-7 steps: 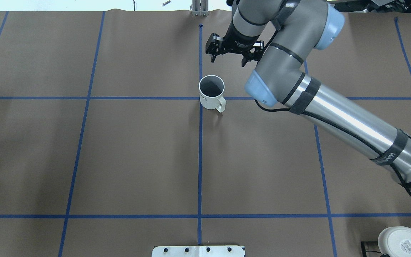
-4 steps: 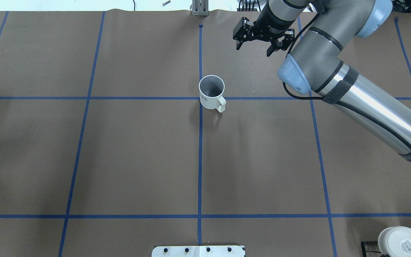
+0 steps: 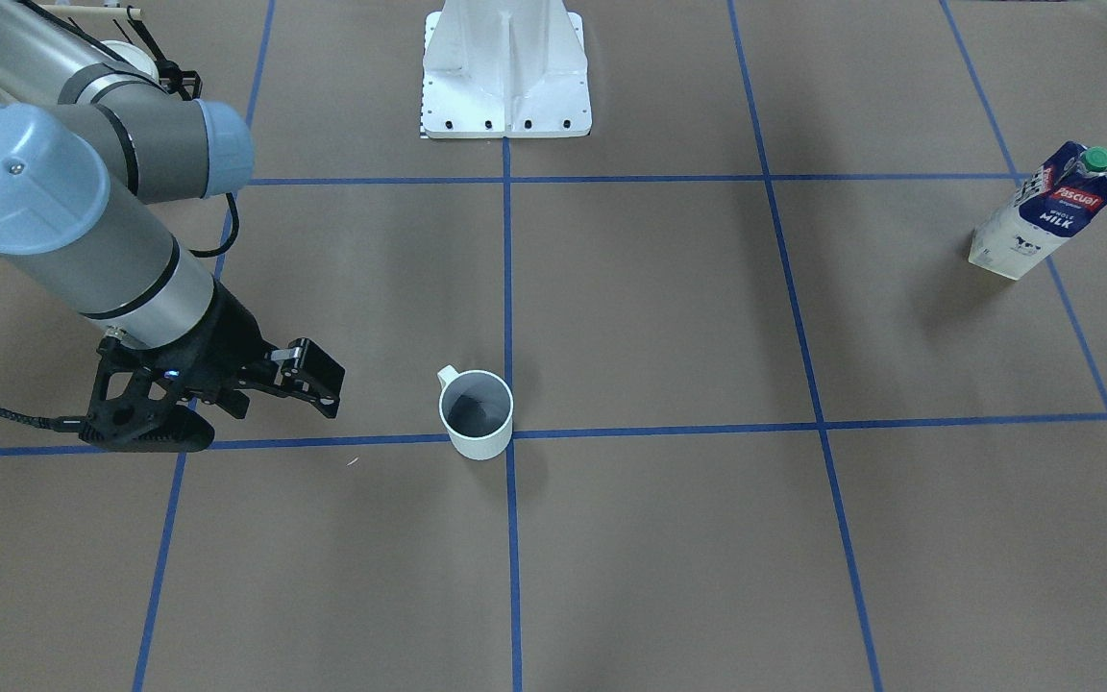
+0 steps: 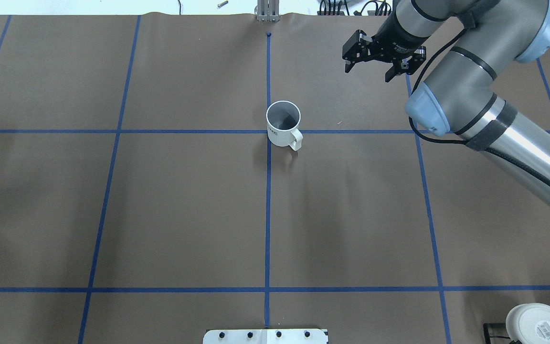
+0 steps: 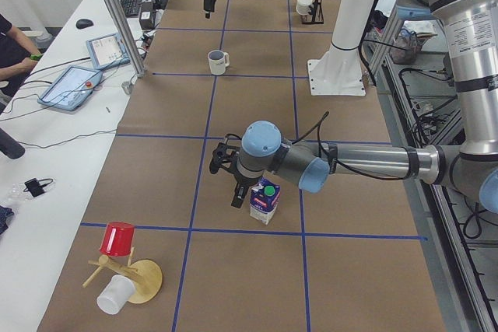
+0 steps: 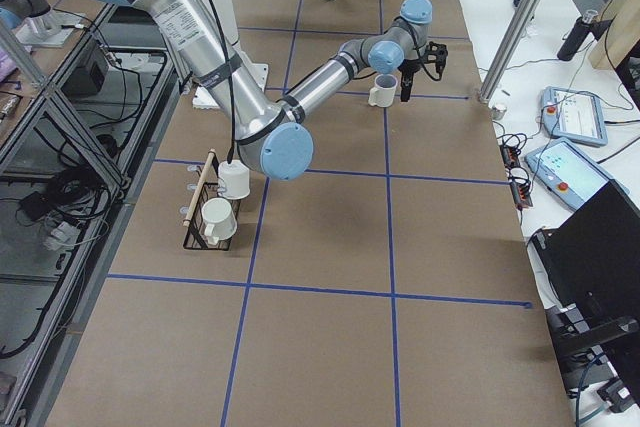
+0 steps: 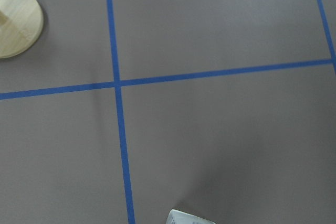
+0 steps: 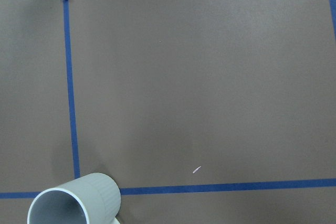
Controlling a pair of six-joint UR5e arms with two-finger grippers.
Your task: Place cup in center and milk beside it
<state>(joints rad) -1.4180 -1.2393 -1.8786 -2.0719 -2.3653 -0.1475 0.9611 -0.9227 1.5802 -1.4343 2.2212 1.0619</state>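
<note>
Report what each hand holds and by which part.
The right hand is open and empty, clear of the cup. The left hand hangs beside the milk near its cap; it is open and grips nothing.

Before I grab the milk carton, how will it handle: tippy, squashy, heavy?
The milk stands tall on a small base, so a push near the top would probably tip it; push low. Its paperboard walls likely give under a hard squeeze. The green cap looks on, so spills seem unlikely; fill and weight cannot be told.
</note>
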